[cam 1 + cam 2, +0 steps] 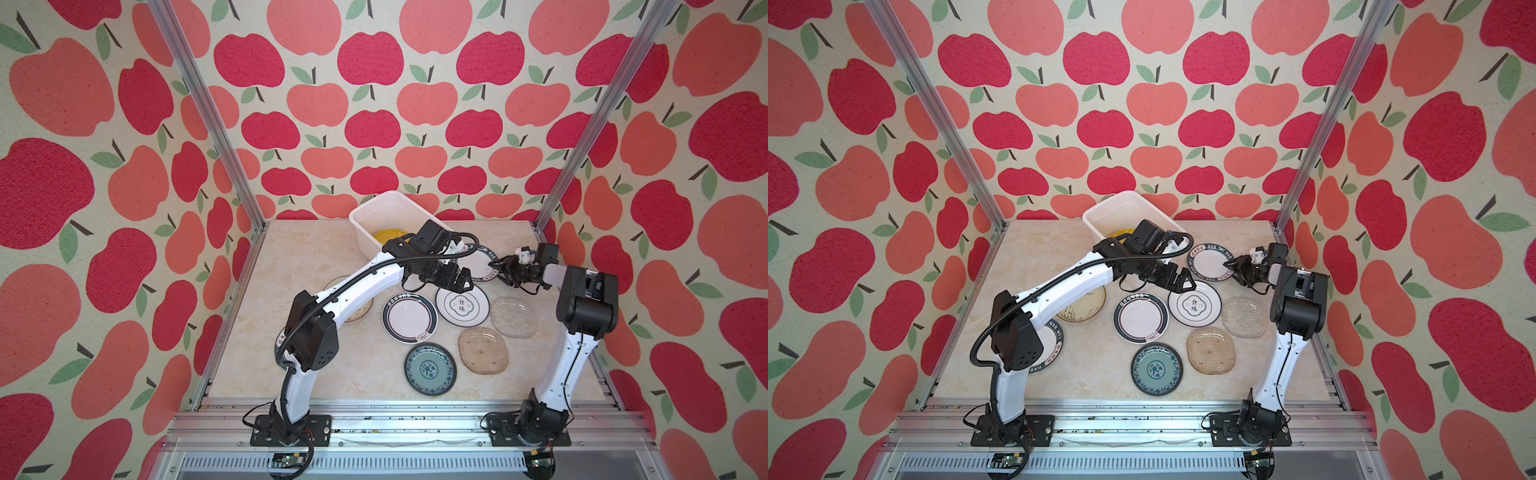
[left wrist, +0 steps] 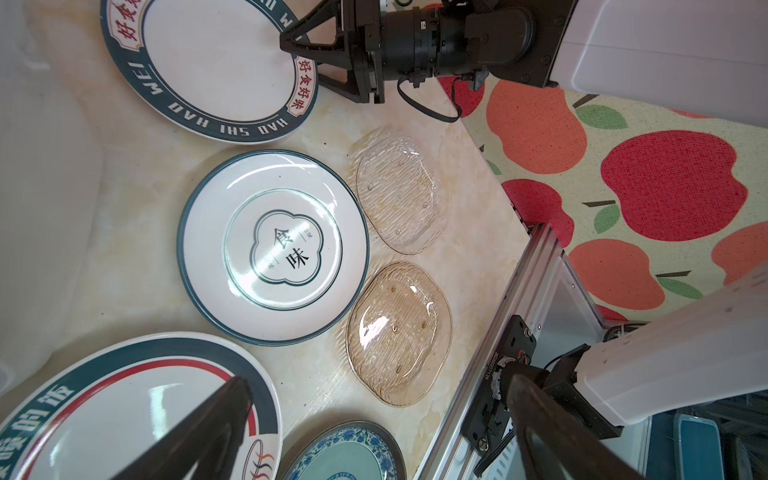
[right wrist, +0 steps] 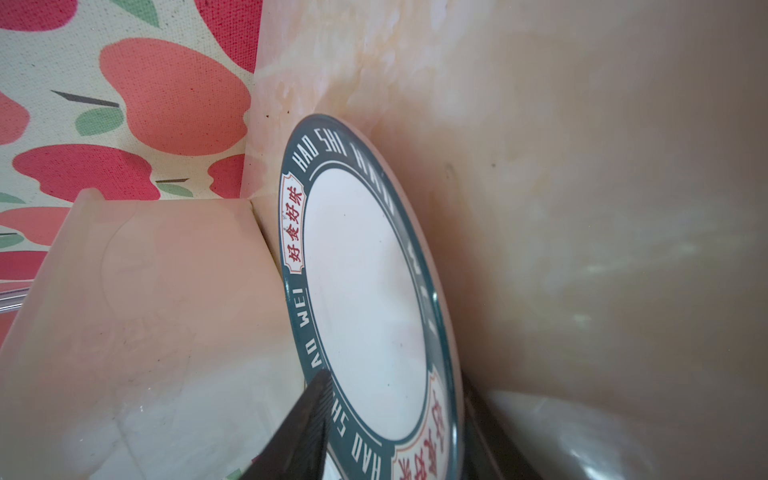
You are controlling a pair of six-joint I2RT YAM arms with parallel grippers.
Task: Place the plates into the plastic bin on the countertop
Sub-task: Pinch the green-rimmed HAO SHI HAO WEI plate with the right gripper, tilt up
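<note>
One yellow plate (image 1: 388, 236) lies inside the plastic bin (image 1: 395, 210).

Top views high up front, looking down w/ whole countertop (image 1: 282, 266), wrist cams close-up, both on lettered plate (image 2: 216, 62)

Apple-print walls (image 1: 370, 62), red and salmon fruit on cream, filled the top and sides of both top views. Two aluminium posts (image 1: 210, 112) slanted down to the beige marbled table (image 1: 291, 257). Aluminium rails (image 1: 415, 419) crossed the lower centre. The light was even.
</note>
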